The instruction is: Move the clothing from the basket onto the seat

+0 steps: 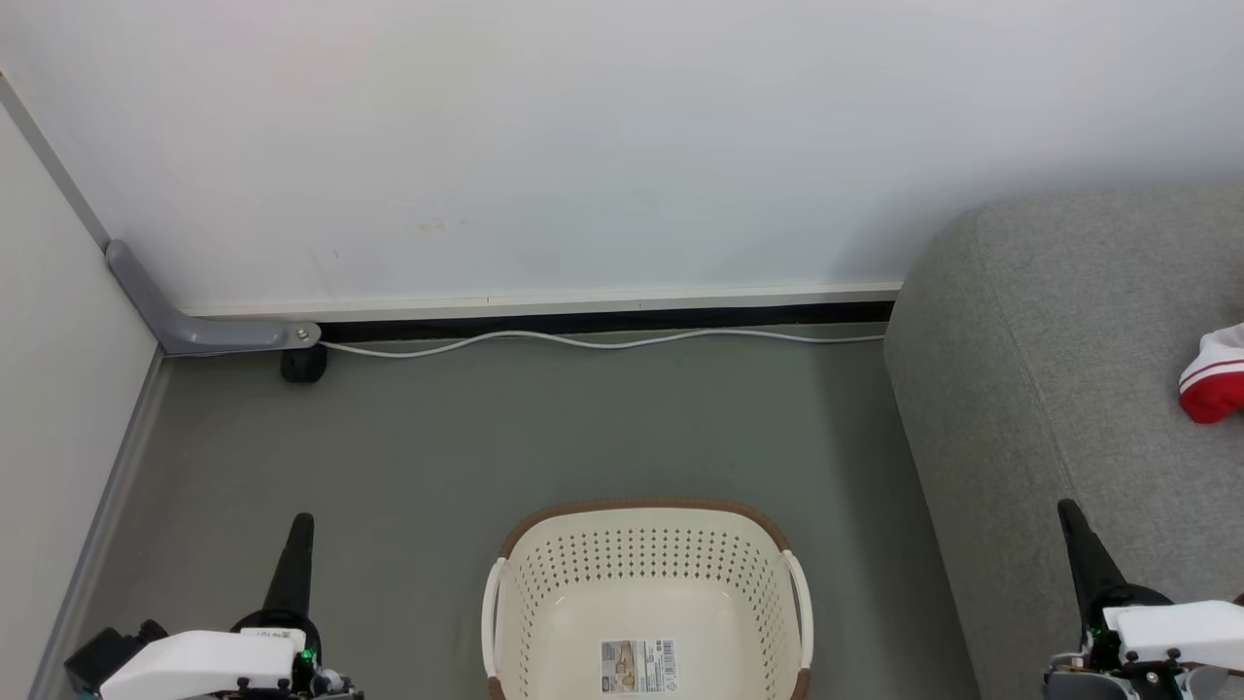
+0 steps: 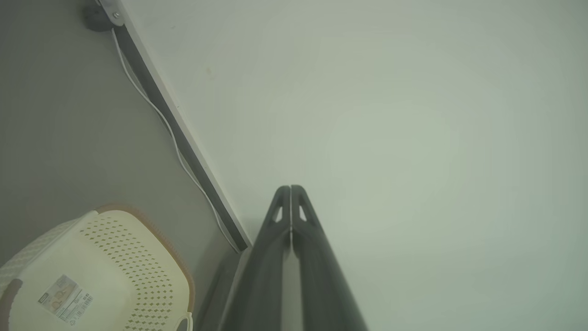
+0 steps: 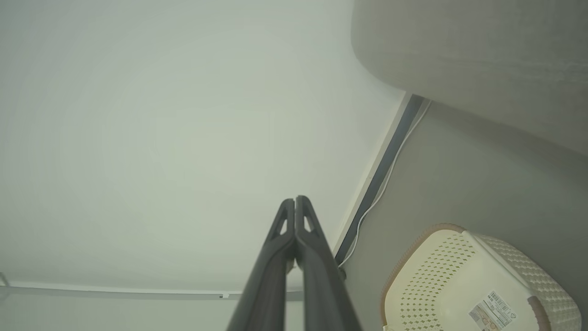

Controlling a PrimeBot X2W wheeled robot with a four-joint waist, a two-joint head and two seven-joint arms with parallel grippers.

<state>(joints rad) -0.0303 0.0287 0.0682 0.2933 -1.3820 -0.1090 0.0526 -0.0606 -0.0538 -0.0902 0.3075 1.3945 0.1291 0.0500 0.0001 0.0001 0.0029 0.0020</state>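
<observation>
**Basket bare, red garment on the sofa**

The clothing (image 1: 1215, 379) in view is a bunched red piece with white panel and striped trim. It lies on the sofa (image 1: 1050, 321), well in from the rounded end, and runs off the head view's edge. It looks light, soft and floppy, so it would drape and stretch instead of lifting as one. A pinch on a raised fold or on the thicker trimmed hem should hold best, and a snag looks unlikely.

The basket (image 1: 641, 506) stands on the floor (image 1: 583, 428) just beside the sofa's end. Its inside shows nothing but a barcode sticker (image 1: 639, 666), so the job doesn't look done yet.

The left pincer (image 1: 301, 525) and right pincer (image 1: 1069, 510) are both clenched on nothing, one on each side of the basket.

The floor is smooth and grey-green. A white cable (image 1: 603, 340) runs along its far edge under a plain white wall (image 1: 583, 146), and a grey bracket (image 1: 194, 331) sits in the far left corner.
</observation>
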